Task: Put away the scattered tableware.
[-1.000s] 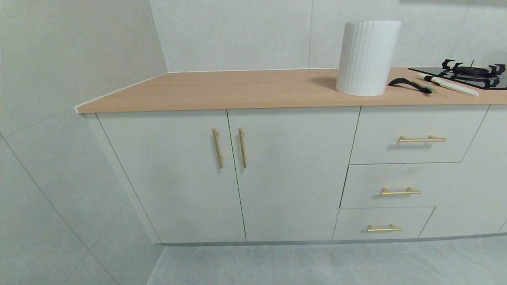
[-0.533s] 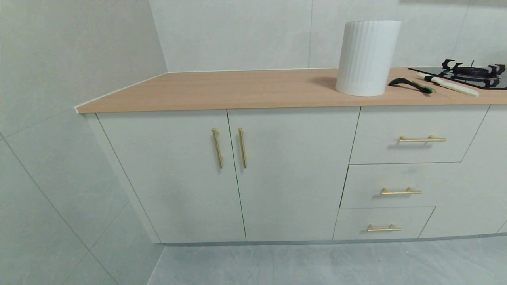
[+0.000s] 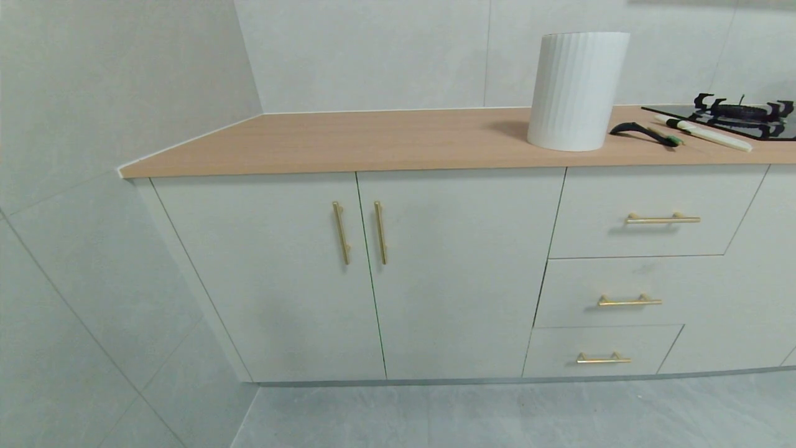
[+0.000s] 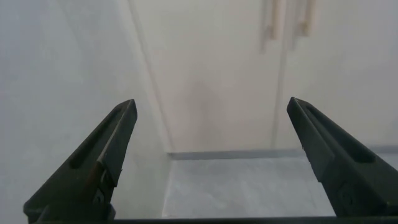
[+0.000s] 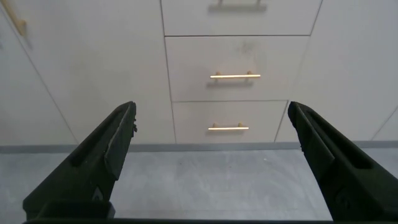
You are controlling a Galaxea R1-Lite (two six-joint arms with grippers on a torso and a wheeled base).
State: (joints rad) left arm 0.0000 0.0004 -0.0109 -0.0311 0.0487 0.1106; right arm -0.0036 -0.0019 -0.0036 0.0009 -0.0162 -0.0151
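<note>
Wood counter point(image 3: 373, 140): spans from the left wall corner.
Left gripper point(image 4: 211, 107): fingers wide apart, empty, facing cabinet doors point(image 4: 217, 68).
White ribbed holder point(image 3: 577, 90): upright, toward counter's right end.
Black utensil point(image 3: 634, 130): flat, just right of holder.
White-handled utensil point(image 3: 709, 135): next right, at hob point(image 3: 746, 115) edge.
Right gripper point(image 5: 211, 107): spread, empty, facing drawers point(image 5: 236, 62).

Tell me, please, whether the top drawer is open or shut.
Shut: the top drawer sits flush with the cabinet door beside it.
</note>
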